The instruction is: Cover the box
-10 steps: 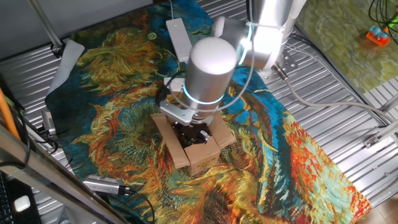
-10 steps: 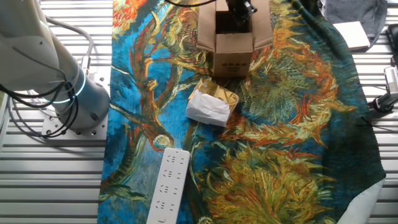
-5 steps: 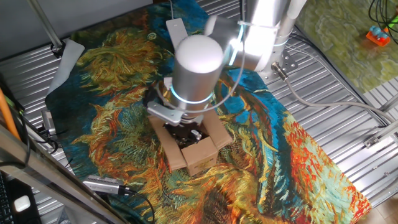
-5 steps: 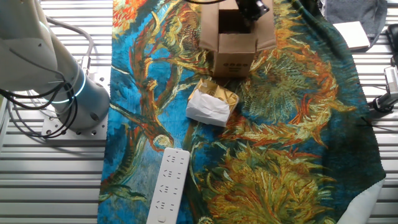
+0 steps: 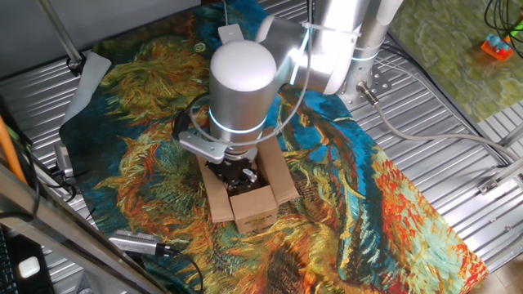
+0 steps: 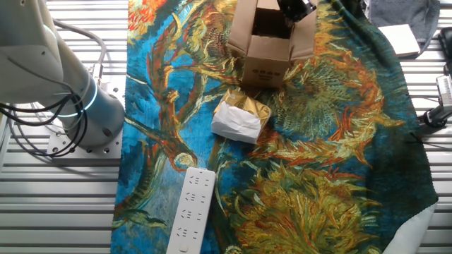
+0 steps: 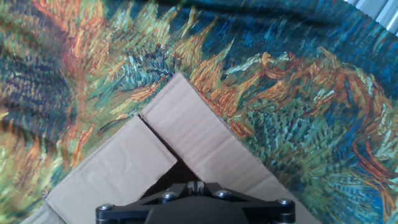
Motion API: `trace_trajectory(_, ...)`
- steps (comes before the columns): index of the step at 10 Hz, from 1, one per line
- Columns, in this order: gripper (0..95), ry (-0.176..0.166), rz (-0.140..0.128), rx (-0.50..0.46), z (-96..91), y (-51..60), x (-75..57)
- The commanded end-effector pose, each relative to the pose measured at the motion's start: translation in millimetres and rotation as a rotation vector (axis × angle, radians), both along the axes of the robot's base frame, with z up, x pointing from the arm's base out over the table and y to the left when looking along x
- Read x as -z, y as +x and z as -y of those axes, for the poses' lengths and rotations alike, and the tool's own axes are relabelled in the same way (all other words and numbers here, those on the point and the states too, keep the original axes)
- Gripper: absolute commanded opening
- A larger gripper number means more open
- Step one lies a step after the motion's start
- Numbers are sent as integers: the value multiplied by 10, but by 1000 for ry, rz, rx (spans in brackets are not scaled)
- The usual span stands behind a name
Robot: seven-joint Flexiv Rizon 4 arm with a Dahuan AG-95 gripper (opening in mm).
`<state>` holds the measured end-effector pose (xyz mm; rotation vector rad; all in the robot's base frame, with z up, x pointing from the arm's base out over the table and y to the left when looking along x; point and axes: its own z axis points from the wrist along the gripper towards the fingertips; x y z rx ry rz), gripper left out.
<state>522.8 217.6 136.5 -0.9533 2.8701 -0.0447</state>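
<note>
- You see the small brown corrugated cardboard box (image 5: 245, 192) on the painterly sunflower-print cloth (image 5: 384, 204), flaps splayed open.
- Your black two-finger gripper (image 5: 239, 173) sits at its mouth; pinch state cannot be told.
- Dark print on the box front, unreadable.
- A crumpled white-and-tan paper packet (image 6: 241, 120) lies just beside.

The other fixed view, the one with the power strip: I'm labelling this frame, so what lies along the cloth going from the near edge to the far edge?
White power strip → crumpled white-and-tan paper packet → the box, flaps open, with the gripper at its far top edge.
</note>
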Motion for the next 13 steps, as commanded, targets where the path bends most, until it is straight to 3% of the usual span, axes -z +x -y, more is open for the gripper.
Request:
trace_trajectory(1, 0, -6, -5, 5, -6, -1, -3)
trace_trajectory(3, 0, -7, -4, -2, 1, 35, -14)
trace_trajectory(6, 0, -12, -4, -24, 19, 174, -44)
trace_trajectory(11, 0, 1, 1, -29, 25, 223, -61)
trace_trajectory(12, 190, 0, 1, -38, 29, 267, -73)
trace_trajectory(13, 190, -2, 0, -47, 30, 314, -85)
